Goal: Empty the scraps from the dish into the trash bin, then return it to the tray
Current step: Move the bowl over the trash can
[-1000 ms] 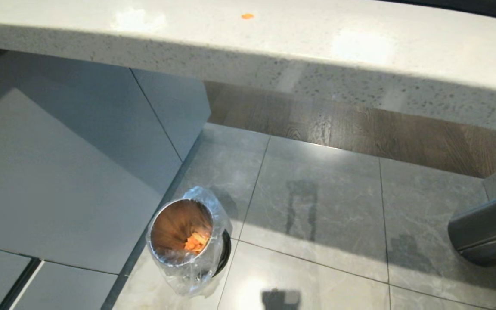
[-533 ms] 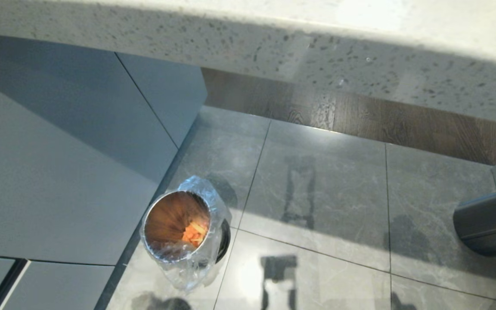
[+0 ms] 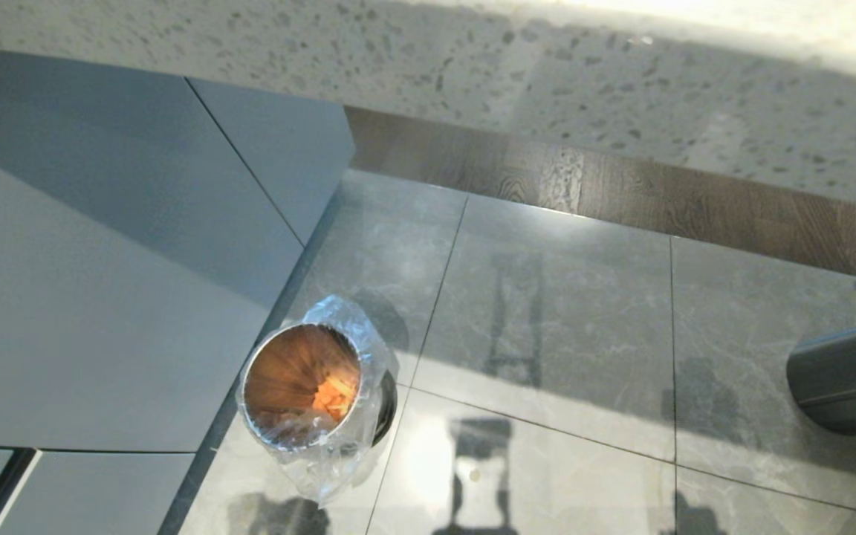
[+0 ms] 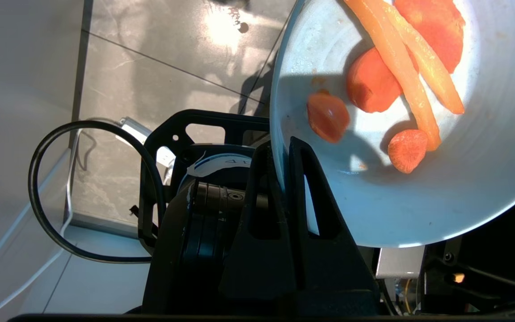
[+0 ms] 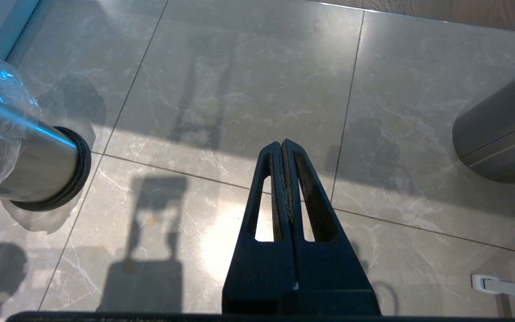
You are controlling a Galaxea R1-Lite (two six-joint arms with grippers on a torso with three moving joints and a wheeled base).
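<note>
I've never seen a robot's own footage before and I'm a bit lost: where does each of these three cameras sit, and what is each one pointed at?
Head view: on the robot's head, looking down at the grey tiled floor and the small shiny metal trash bin with a clear plastic liner; no arm shows.
Left wrist view: behind the left gripper, shut on the rim of the light-blue round dish holding orange scraps.
Right wrist view: behind the shut right gripper, facing the floor.
Shared: the head and right wrist views both show the trash bin and the dark-grey cylindrical bin.
</note>
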